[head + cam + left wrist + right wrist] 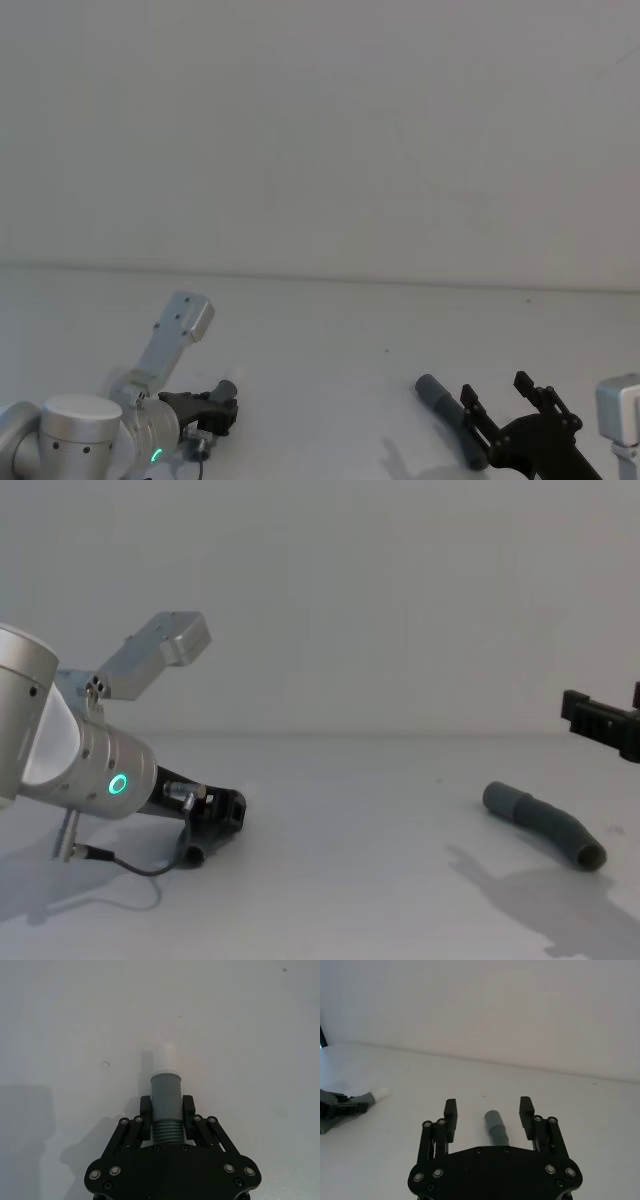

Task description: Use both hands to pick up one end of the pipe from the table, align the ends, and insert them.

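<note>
My left claw (167, 1110) is clamped on the ribbed part of the hose piece with the white tip (166, 1091). The smooth grey cuff and the white tip (165, 1056) stick out past the fingers (146, 1109), pointing away from the wrist. This claw sits low over the table (330, 330) on my left side, angled towards the middle. From the chest view it seems to be right at the surface, though I cannot tell whether the hose itself touches the table. My right claw (489, 1107) has its fingers spread wide and grips nothing. It hangs in the air on my right side, above the second hose piece (545, 823). That piece is a bent dark grey length lying flat on the table, with one smooth cuff towards the middle and a round open mouth at the other end. The two hose pieces are well apart, with bare white table between them.
</note>
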